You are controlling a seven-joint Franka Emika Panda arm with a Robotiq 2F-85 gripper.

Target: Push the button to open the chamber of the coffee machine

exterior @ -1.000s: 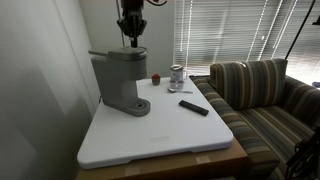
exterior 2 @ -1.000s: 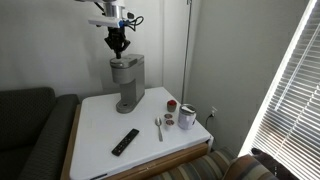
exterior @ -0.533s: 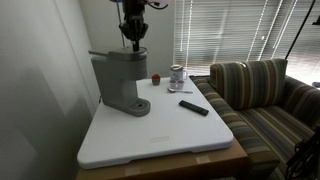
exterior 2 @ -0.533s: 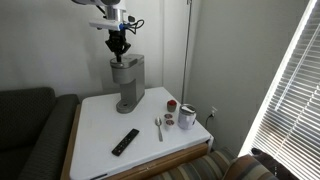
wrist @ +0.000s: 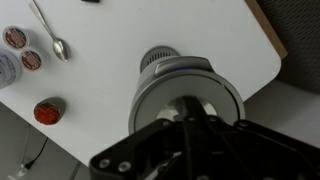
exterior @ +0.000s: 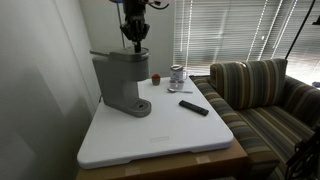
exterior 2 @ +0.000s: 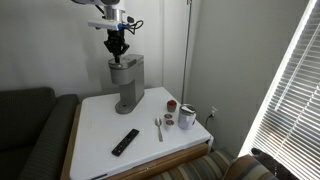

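The grey coffee machine (exterior: 122, 82) stands at the back of the white table (exterior: 160, 135), and it shows in both exterior views (exterior 2: 127, 82). Its chamber (exterior: 128, 60) is the rounded overhanging head, and its lid looks down. My gripper (exterior: 134, 43) hangs straight down over the chamber with its fingers together, its tip at or just above the lid (exterior 2: 118, 52). In the wrist view the shut gripper (wrist: 190, 118) points at the middle of the round chamber top (wrist: 215, 92). The button itself is hidden under the fingers.
A black remote (exterior: 193, 107) lies on the table in front. A metal can (exterior: 177, 75), a small cupcake-like thing with a red top (exterior: 156, 77), a spoon (exterior 2: 158, 127) and some pods (exterior 2: 171, 105) sit beside the machine. A striped sofa (exterior: 262, 95) stands next to the table.
The gripper stays over the chamber and has shifted only very slightly. The lid shows no clear movement.
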